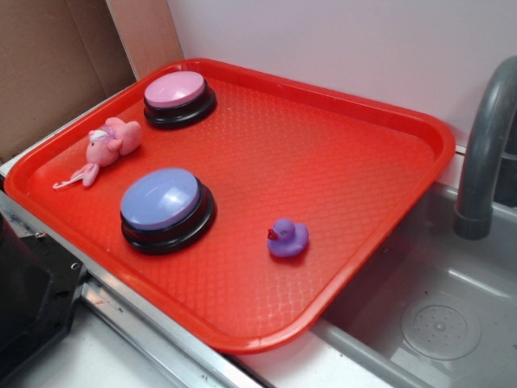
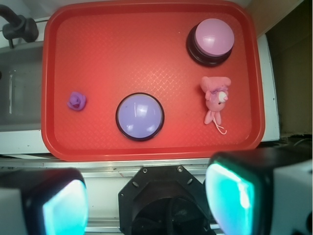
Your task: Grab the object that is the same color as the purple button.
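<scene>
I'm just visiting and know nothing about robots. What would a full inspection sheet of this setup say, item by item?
Surface: red tray, textured, lying flat.
Job's things: small purple duck upright near the tray's sink-side edge; purple button standing apart from it.
Clutter: pink button near the far corner; pink plush toy lying between the two buttons.
Pincer: pincer open, high above the tray, holding nothing.
Cables: nothing seen.
Surroundings: grey sink with faucet beside the tray; cardboard behind.
</scene>
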